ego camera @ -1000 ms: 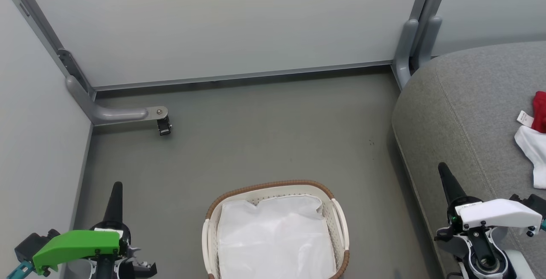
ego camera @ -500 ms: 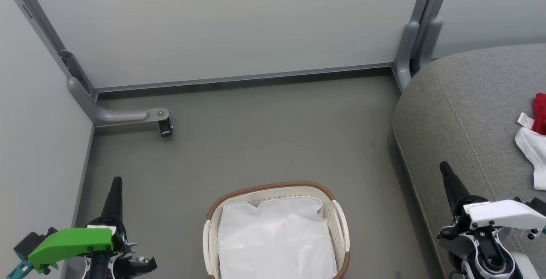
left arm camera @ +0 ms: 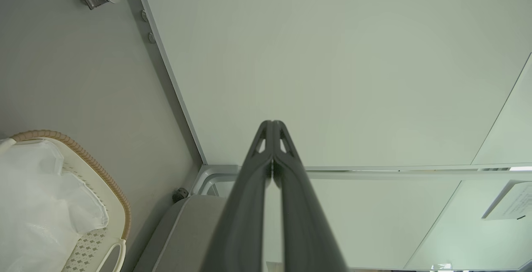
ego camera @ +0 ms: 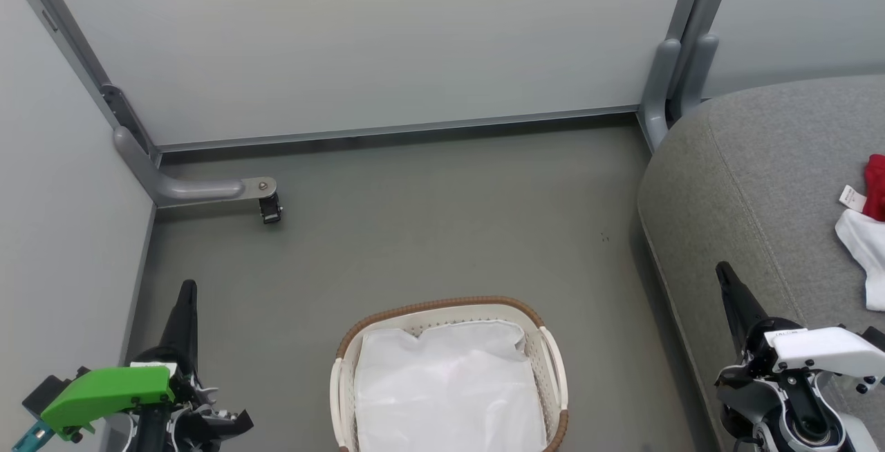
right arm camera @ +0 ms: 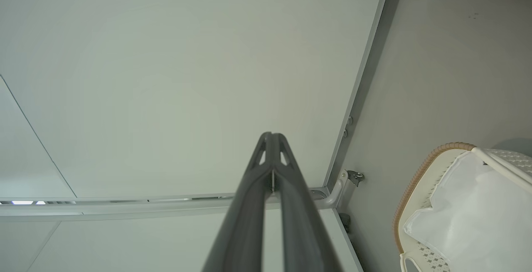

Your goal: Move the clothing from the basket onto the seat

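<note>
Since the basket holds just its white liner, I judge the job far from done.
Red-and-white clothing lies on the seat at my right; left gripper and right gripper are both pinched closed, holding nothing.

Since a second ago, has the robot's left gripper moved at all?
Yes. The left gripper has crept up the head view, its tip now nearer the black caster, even though the camera itself shifted slightly too.
</note>
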You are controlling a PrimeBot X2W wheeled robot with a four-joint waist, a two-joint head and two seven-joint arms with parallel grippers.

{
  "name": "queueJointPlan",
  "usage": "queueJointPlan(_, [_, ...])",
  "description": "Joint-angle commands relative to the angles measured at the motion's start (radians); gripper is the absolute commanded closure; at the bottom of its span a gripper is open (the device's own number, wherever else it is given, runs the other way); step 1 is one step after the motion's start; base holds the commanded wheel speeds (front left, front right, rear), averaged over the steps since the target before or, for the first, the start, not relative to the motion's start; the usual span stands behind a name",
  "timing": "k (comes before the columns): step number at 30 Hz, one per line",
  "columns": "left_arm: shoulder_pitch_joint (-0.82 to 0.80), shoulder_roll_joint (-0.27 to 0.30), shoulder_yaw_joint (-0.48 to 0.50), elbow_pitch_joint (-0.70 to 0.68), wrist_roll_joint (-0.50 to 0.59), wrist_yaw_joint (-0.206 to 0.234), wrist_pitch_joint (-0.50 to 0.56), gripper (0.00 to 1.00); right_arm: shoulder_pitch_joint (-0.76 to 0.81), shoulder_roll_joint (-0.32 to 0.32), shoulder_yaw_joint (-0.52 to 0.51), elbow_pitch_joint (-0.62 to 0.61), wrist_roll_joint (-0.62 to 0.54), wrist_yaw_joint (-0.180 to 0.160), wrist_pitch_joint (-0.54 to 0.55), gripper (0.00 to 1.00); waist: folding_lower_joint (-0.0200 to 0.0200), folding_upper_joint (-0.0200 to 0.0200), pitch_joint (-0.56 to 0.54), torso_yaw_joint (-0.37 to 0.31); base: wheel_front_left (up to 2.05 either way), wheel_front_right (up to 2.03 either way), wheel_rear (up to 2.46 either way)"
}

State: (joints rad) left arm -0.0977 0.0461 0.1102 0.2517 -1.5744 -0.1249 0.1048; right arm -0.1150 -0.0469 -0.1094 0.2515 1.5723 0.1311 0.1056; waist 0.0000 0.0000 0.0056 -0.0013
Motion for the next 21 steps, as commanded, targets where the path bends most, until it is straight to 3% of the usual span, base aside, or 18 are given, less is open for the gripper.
queueJointPlan(1, [-0.018, 0.007, 0.005, -0.007, -0.02, -0.009, 0.007, 1.0, 0.01, -0.006, -0.005, -0.007, 0.02, -0.001, 0.006, 1.0, 0.0, 0.0, -0.001, 0.0, 0.0, 0.0, 0.0])
queueJointPlan(21, [-0.016, 0.007, 0.006, -0.008, -0.04, -0.009, 0.013, 1.0, 0.013, -0.006, -0.007, -0.01, 0.043, -0.001, 0.011, 1.0, 0.0, 0.0, -0.003, 0.001, 0.0, 0.0, 0.0])
